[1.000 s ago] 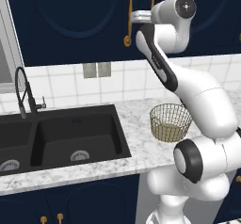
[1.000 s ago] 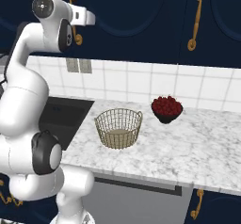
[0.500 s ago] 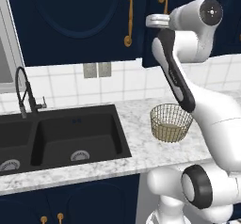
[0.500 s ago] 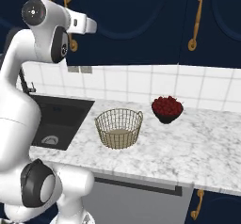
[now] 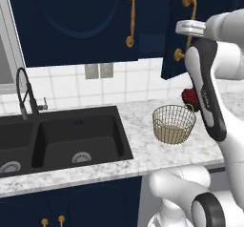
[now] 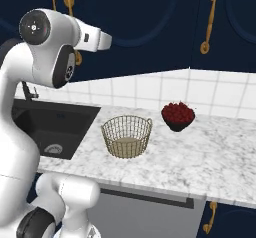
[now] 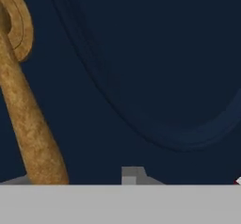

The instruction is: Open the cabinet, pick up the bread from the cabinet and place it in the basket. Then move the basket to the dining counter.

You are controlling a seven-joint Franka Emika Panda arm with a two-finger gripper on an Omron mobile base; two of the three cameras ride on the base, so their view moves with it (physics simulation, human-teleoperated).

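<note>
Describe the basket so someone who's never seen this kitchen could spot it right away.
Start at the marble counter to the right of the black sink, under the navy wall cabinet. The basket is a round, bowl-shaped piece of tan-gold wire mesh with a pale flat bottom. Its neighbour, a dark bowl of red fruit, sits behind it near the tiled wall; the basket alone is see-through.
</note>
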